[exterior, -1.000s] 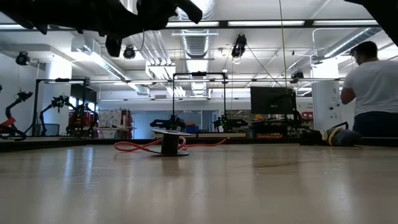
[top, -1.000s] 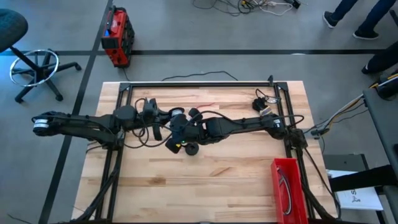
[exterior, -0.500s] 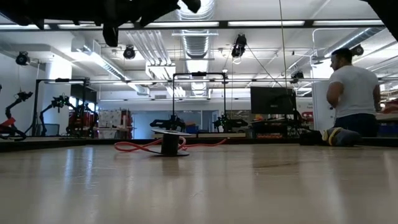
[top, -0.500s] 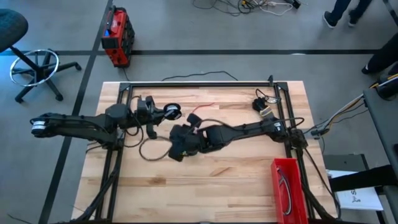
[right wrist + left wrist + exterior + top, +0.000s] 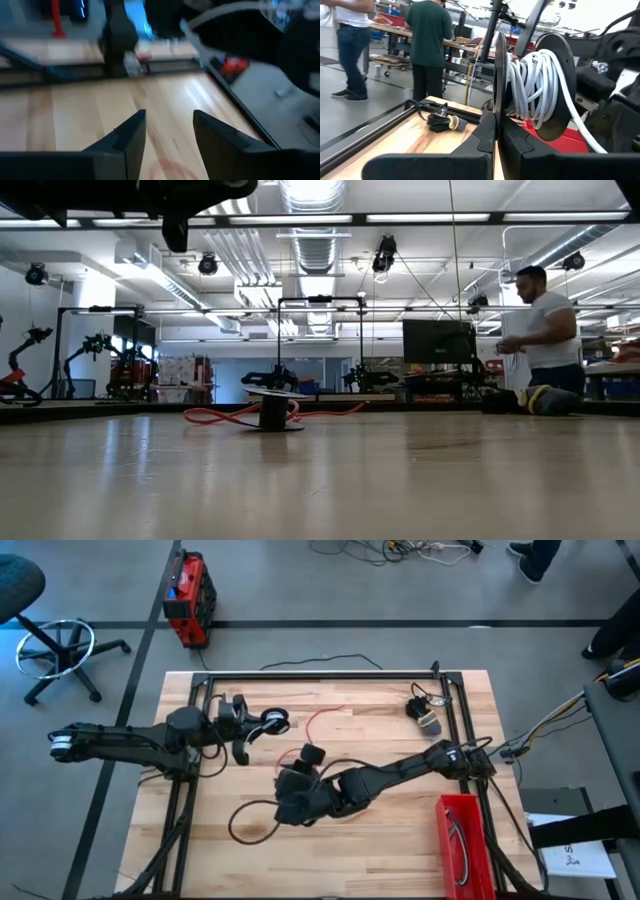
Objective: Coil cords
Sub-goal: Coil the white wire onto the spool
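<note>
Left gripper (image 5: 495, 145): the two dark fingers (image 5: 480, 142) are pressed together on the thin edge of one black disc of a small spool wound with white cord (image 5: 532, 90); no gap shows between them apart from the disc rim. The spool stands upright in the grip, its two round flanges side by side, the white windings bulging between them, and one strand trails off the spool. From above, this gripper (image 5: 262, 722) sits over the far left part of the light wooden slatted table (image 5: 380, 840), the spool at its tip.

Right gripper (image 5: 167, 132): fingers (image 5: 127, 135) spread apart, bare table planks showing in the gap, nothing between them. From above it (image 5: 290, 808) hangs over the middle of the table toward the near edge, arm stretched in from the right.

Thin black cord (image 5: 250, 820): the right arm's own cable, looping out just beside the right gripper, on its left side.

Thin red cord (image 5: 322, 720): loose on the far half of the table, between the two grippers; in the low view it lies flat around a small dark upright spool (image 5: 272, 412).

Bundled black cable with a yellow band (image 5: 442, 121): far right corner of the table.

Red rectangular bin (image 5: 460, 845): near right edge.

Person in a white shirt (image 5: 540, 340) stands in the room beyond.
</note>
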